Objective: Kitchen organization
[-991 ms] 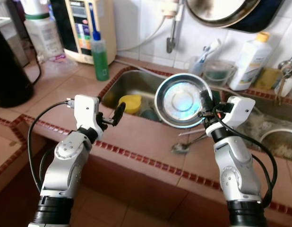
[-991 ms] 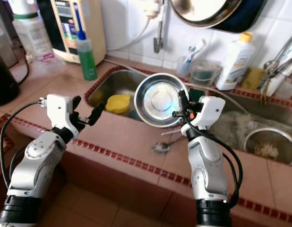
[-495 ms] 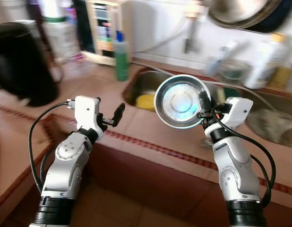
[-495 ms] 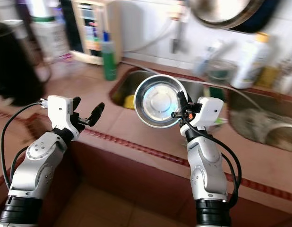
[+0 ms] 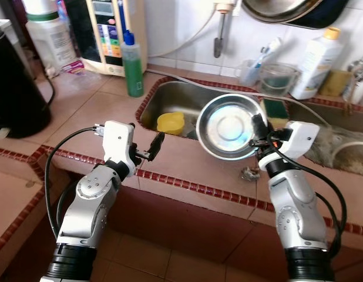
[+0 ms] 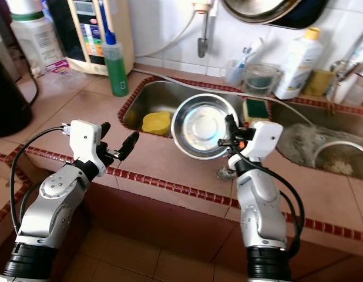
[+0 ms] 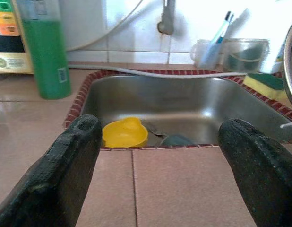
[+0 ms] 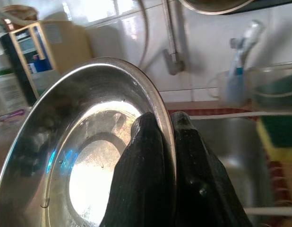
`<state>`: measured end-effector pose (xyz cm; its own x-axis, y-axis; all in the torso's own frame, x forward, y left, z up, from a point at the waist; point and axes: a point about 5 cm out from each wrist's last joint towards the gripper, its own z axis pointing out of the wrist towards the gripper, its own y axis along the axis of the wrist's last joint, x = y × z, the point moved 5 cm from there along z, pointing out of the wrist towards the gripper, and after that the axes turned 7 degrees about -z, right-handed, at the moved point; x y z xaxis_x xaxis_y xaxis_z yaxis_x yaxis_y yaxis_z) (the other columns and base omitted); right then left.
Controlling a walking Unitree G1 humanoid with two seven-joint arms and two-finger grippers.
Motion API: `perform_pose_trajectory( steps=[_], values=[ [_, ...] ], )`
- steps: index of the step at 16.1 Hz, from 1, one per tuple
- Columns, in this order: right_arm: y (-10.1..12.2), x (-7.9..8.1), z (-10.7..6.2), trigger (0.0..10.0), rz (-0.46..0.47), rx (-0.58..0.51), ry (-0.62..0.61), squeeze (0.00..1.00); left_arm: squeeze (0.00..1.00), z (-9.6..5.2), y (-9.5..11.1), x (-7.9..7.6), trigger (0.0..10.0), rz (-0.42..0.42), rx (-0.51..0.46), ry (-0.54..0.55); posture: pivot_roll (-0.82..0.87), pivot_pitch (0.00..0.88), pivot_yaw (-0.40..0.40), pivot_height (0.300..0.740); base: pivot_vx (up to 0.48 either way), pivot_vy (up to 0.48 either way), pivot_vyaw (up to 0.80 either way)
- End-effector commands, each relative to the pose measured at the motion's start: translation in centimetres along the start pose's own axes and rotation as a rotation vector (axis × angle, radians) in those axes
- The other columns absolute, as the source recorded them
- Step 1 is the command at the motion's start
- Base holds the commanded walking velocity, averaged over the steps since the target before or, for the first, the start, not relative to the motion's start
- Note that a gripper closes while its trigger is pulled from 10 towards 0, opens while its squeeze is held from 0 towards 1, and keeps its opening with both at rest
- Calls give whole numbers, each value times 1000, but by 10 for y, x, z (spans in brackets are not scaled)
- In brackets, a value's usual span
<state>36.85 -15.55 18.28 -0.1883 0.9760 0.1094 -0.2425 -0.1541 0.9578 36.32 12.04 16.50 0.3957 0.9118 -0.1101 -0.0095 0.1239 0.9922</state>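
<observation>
My right gripper (image 5: 256,130) is shut on the rim of a round steel bowl (image 5: 228,126), held tilted on edge in the air over the counter's front, its hollow side facing me. In the right wrist view the two fingers (image 8: 150,179) pinch the bowl's rim (image 8: 89,142). My left gripper (image 5: 151,147) is open and holds nothing, hovering over the tiled counter in front of the steel sink (image 5: 181,100). In the sink lies a yellow cup (image 7: 124,133) beside a dark item (image 7: 176,140).
A green bottle (image 5: 132,64) and a water filter unit (image 5: 105,29) stand left of the sink. A black kettle (image 5: 14,94) sits far left. Behind the sink are a sponge (image 5: 275,111), a toothbrush cup (image 5: 250,69) and a white bottle (image 5: 313,61). A spoon (image 5: 249,173) lies on the counter.
The camera swung away and back while both arms kept their pose. The bowl stays in my right gripper, now tilted slightly lower. The left gripper remains open.
</observation>
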Motion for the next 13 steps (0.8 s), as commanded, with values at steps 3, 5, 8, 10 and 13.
perform_pose_trajectory(
  steps=[3,5,8,10,13],
  values=[
    [5,2,2,10000,-4,-21,12,0,0,-2,3,1,10000,22,-7,-8,-125,0,-4,740,0,0,0],
    [6,2,1,10000,0,-24,13,0,0,-3,2,0,10000,27,-2,-18,-125,0,-3,740,0,0,0],
    [6,3,1,10000,2,-26,13,0,0,-3,2,-1,10000,24,-2,-23,-126,0,-1,740,169,0,0],
    [6,2,1,10000,3,-25,11,0,0,-3,3,-2,10000,23,-3,-28,-126,2,-2,740,306,0,0],
    [6,1,0,10000,5,-26,7,0,0,-2,3,-2,10000,23,-1,-30,-127,6,0,740,347,0,0]
  ],
)
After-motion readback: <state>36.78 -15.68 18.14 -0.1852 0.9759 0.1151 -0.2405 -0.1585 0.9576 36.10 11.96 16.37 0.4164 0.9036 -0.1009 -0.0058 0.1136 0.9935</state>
